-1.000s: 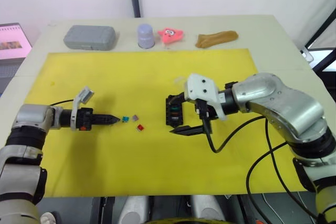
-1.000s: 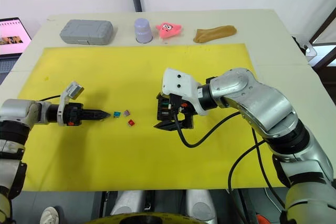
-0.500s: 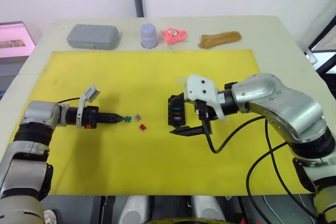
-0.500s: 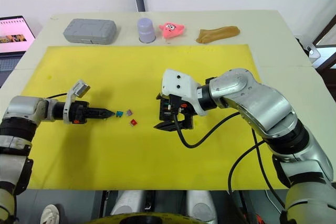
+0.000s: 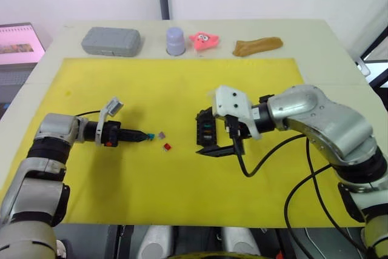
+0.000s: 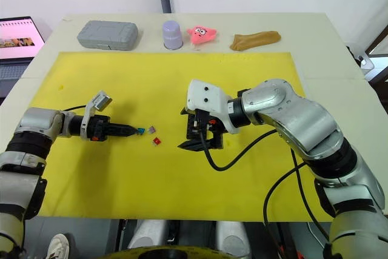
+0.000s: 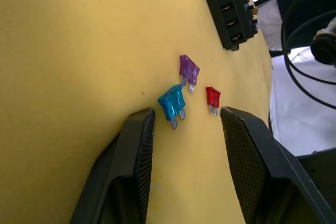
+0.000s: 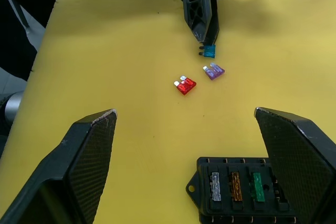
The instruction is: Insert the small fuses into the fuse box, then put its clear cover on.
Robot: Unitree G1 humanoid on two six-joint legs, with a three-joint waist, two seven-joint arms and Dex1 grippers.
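My left hand (image 7: 181, 129) lies low on the yellow mat (image 5: 151, 174), fingers parted a little and holding nothing, with the teal fuse (image 7: 171, 103) just at their tips. The purple fuse (image 7: 189, 70) and the red fuse (image 7: 212, 97) lie close beyond it, near enough that I judge a closing finger could nudge one of them or flick the teal one flat and out of the grip, since these pieces are tiny and light. My right hand (image 8: 189, 171) is spread wide and empty over the fuse box (image 8: 239, 190), which sits on the mat near the middle, well apart from the loose fuses. The box already holds three fuses in one row — a grey, an amber and a green (image 8: 257, 186) — and other slots look empty. A tilted fuse could jam at a slot, I think. I cannot pick out the clear cover. At the far edge of the bench (image 6: 315, 25) is a closed grey case (image 6: 109, 34); its contents are hidden.
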